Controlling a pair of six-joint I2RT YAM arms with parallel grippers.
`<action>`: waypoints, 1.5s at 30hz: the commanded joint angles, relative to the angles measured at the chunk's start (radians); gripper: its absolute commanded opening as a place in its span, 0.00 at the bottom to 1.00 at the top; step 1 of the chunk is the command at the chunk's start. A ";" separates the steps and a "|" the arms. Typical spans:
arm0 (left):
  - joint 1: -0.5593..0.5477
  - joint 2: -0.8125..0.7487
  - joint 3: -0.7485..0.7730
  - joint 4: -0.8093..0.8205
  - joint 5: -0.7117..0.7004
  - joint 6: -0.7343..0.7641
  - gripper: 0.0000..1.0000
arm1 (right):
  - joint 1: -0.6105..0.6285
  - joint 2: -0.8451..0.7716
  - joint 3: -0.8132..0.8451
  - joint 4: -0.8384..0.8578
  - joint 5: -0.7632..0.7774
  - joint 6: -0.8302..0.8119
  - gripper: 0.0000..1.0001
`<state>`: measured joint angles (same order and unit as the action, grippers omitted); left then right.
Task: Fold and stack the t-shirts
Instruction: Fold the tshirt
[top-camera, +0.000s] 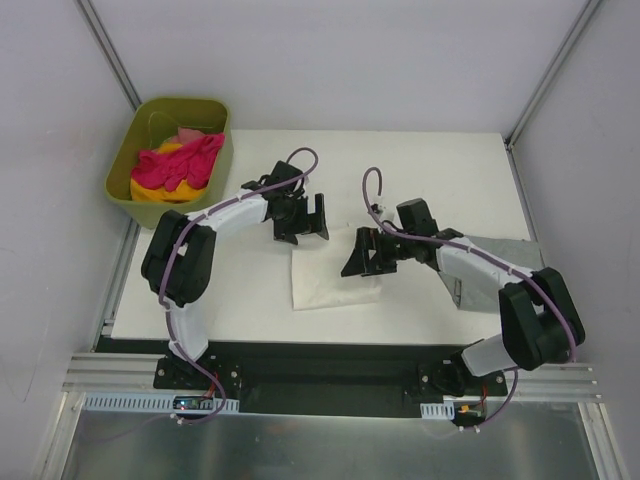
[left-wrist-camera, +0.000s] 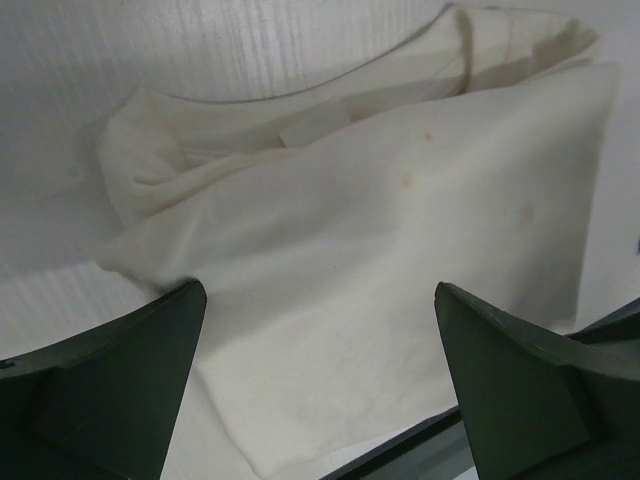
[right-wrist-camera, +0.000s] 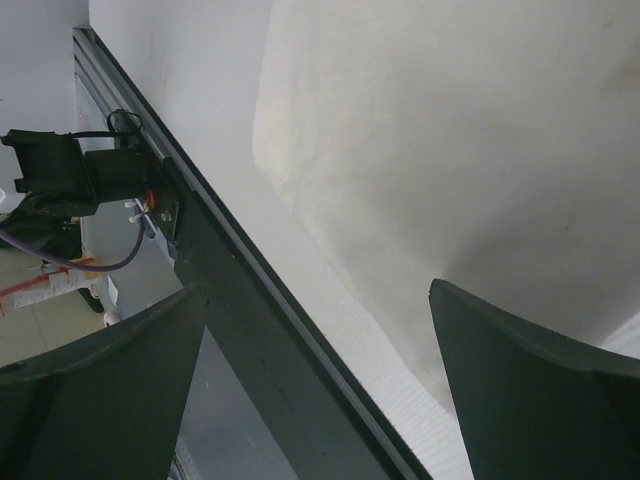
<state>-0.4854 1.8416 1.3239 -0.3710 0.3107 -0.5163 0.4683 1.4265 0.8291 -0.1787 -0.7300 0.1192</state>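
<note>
A folded cream-white t-shirt (top-camera: 330, 278) lies on the white table in the middle, under both grippers; it fills the left wrist view (left-wrist-camera: 400, 240) and shows in the upper right of the right wrist view (right-wrist-camera: 450, 130). My left gripper (top-camera: 304, 222) hovers open and empty over its far edge. My right gripper (top-camera: 362, 255) hovers open and empty over its right side. A folded grey t-shirt (top-camera: 495, 262) lies at the right, partly under the right arm. Pink (top-camera: 185, 160), yellow (top-camera: 160, 188) and red shirts sit in the olive-green tub (top-camera: 222, 130).
The tub stands at the far left corner of the table. The black front rail (right-wrist-camera: 260, 330) runs along the table's near edge. Grey enclosure walls and posts surround the table.
</note>
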 joint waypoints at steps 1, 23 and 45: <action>0.004 0.030 0.037 0.014 -0.021 -0.011 0.99 | -0.011 0.072 -0.056 0.111 -0.032 -0.032 0.97; 0.033 -0.309 -0.041 0.012 -0.074 0.047 0.99 | -0.020 -0.431 0.225 -0.176 0.656 -0.158 0.97; 0.041 -0.828 -0.388 -0.066 -0.352 -0.007 0.99 | 0.004 0.173 0.405 -0.407 0.501 -0.020 0.91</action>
<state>-0.4564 1.0080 0.9543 -0.4282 -0.0338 -0.4953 0.4545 1.4826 1.1412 -0.5396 -0.1345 0.0593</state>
